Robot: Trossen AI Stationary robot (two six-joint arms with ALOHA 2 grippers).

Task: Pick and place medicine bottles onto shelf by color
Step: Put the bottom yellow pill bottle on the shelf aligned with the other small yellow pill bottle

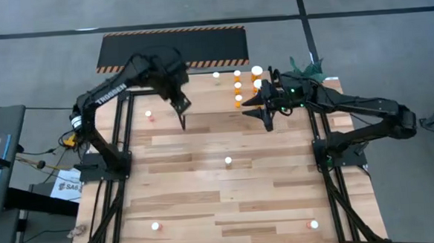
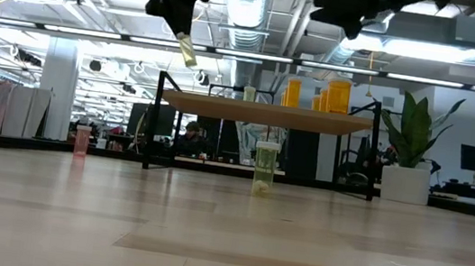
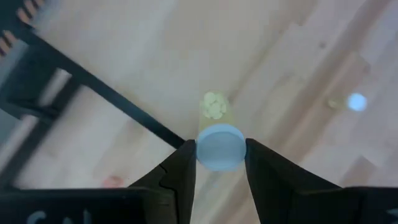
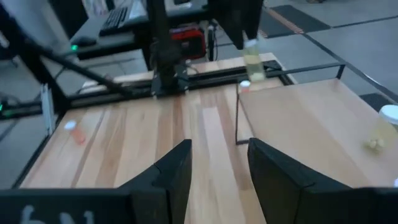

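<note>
Now, left gripper [image 3: 219,163]: pinching 1 pale yellow bottle [image 3: 217,134] by its cap, lifted above the table, just left of the shelf [image 2: 267,115].
Right gripper [image 4: 219,165]: fingers spread, nothing between them, above the shelf.
Shelf: orange bottles [image 2: 338,95] stand on it.

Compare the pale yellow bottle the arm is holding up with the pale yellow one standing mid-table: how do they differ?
The held pale yellow-green, white-capped bottle hangs tilted in the air, pinched in the left end effector; the pale yellow-green, white-capped bottle mid-table stands upright on the plank tabletop, untouched. The held one is near the light-wood shelf; the other stands well in front of it. Both look alike.
</note>
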